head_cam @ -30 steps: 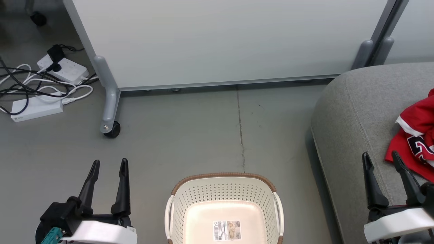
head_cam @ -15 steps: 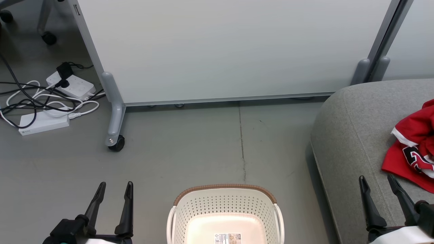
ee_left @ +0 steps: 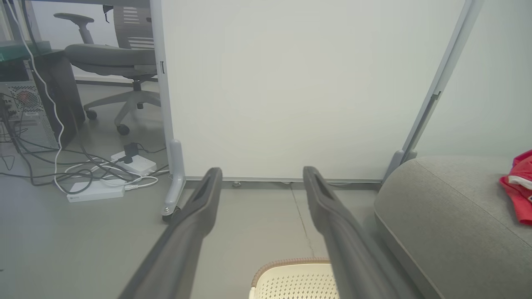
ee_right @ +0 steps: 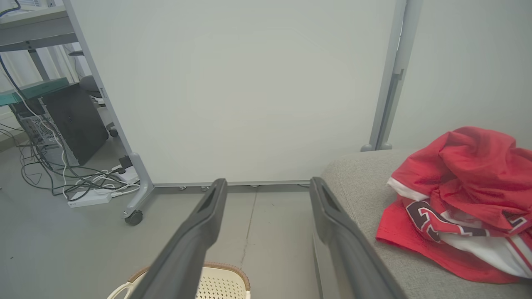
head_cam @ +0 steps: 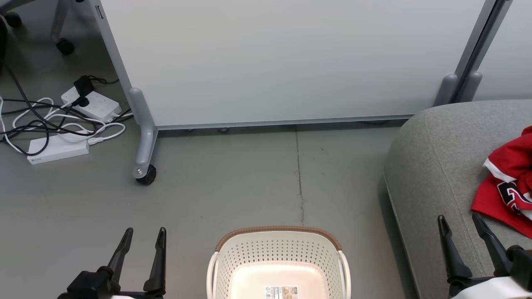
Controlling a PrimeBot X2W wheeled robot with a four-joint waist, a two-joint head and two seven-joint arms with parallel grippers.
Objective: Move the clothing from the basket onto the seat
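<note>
The red clothing (head_cam: 509,182) (ee_right: 461,199) lies crumpled on the grey seat (head_cam: 432,166) (ee_right: 357,182) at the right, its lettered jersey part facing up. The cream basket (head_cam: 279,261) with a brown rim stands on the floor at the bottom centre; the part of its floor in view holds nothing but a barcode sticker. My left gripper (head_cam: 143,234) is open over the floor left of the basket, holding nothing. My right gripper (head_cam: 459,222) is open above the seat's near edge, just short of the clothing. The clothing's edge (ee_left: 519,195) also shows in the left wrist view.
A white partition panel (head_cam: 282,58) on a wheeled grey foot (head_cam: 143,166) stands behind the basket. Power strips and tangled cables (head_cam: 62,124) lie on the floor at the left. An office chair (ee_left: 112,62) and a computer tower (ee_left: 25,112) stand further left.
The head camera has tilted upward, so basket, grippers and seat sit lower in the picture. Both grippers stay open and the clothing has not moved on the seat.
</note>
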